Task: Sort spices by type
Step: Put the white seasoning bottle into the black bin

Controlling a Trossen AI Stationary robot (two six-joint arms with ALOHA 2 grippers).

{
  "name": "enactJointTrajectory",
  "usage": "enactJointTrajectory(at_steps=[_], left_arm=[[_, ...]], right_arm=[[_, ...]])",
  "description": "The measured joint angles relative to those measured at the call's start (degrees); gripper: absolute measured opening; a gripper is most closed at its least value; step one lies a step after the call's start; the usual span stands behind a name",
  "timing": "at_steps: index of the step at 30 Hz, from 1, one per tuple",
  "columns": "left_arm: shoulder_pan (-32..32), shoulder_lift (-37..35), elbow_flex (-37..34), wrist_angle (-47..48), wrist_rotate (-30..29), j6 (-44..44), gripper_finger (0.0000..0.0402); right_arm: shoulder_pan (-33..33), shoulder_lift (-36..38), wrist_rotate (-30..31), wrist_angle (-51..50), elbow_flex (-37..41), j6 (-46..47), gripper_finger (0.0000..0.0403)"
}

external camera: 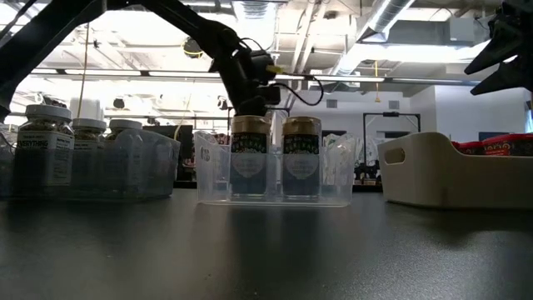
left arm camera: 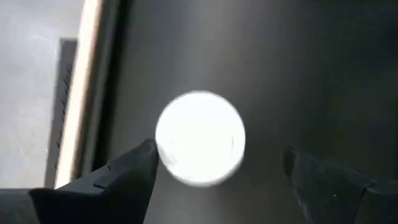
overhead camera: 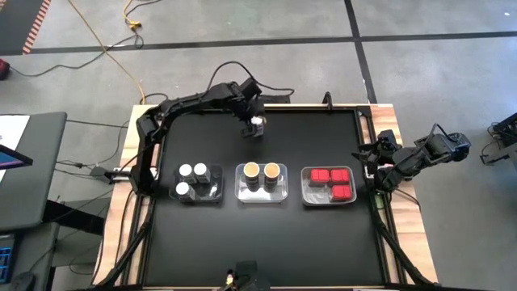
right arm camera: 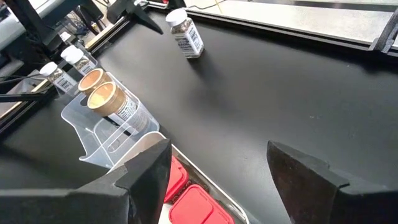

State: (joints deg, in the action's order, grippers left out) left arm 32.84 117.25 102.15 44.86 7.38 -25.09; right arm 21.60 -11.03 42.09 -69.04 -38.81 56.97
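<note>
The table [overhead camera: 266, 250] had a black matte top with a pale wooden edge, and it stood on a grey concrete floor in an open workshop with white pipes under the ceiling. Three trays were in a row across the middle of it. The left tray [overhead camera: 212, 194] held three white-capped jars [overhead camera: 192, 179], the middle tray [overhead camera: 260, 196] held two tan-topped jars [overhead camera: 261, 170], and the right tray [overhead camera: 307, 187] held the red packets [overhead camera: 333, 182].

One more white-capped jar [overhead camera: 257, 126] stood upright alone near the far edge of the table, well apart from the trays. The left gripper [overhead camera: 255, 121] was directly over it. In the left wrist view the round white cap [left arm camera: 199, 138] lay between the two dark fingers [left arm camera: 134, 171]; one tip was at the rim of the cap, the other was clearly apart from it, so the jaws were wide and held nothing yet. The right gripper [right arm camera: 217, 171] waited at the right edge of the table with its jaws parted and nothing between them.

I judged the jar to be light, rigid and smooth, probably plastic or glass, so it could slip or tip if it was squeezed off-centre. The best place to hold seemed to be the cap or the neck just below it, with both fingers on opposite sides.

On the jars in the left tray a label seemed to begin with "EVERYTHING" in the low view. The other labels were too small to read.
</note>
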Motion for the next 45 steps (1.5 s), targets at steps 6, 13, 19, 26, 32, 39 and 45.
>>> enactJointTrajectory(at_steps=[6, 13, 19, 26, 32, 39, 45], left_arm=[[0.23, 0.15, 0.0, 1.25, -0.41, -2.91, 0.0325], [0.26, 0.15, 0.0, 1.23, -0.69, 0.72, 0.0325], [0.31, 0.15, 0.0, 2.21, 0.11, 7.84, 0.0325], [-0.04, 1.87, -0.04, 2.93, 0.16, 14.77, 0.0325], [-0.16, 1.95, -0.02, 2.24, -0.45, 15.15, 0.0325], [-0.17, 1.95, -0.02, -0.69, -1.88, 14.89, 0.0325], [-0.22, 1.95, -0.02, -0.22, -1.95, 14.87, 0.0325]], right_arm=[[-0.01, 0.0, 0.0, 0.0, 0.0, 0.0, 0.0292], [-0.01, 0.0, 0.0, 0.0, 0.0, 0.0, 0.0292], [-0.02, 0.0, 0.0, 0.0, 0.0, 0.02, 0.0292], [-0.02, 0.02, 0.0, 0.02, 0.0, 0.15, 0.0292], [0.0, 0.02, 0.0, 0.01, 0.0, 0.15, 0.0292], [0.0, 0.02, 0.0, 0.01, 0.0, 0.13, 0.0292], [0.0, 0.02, 0.0, 0.0, 0.0, 0.11, 0.0292]])
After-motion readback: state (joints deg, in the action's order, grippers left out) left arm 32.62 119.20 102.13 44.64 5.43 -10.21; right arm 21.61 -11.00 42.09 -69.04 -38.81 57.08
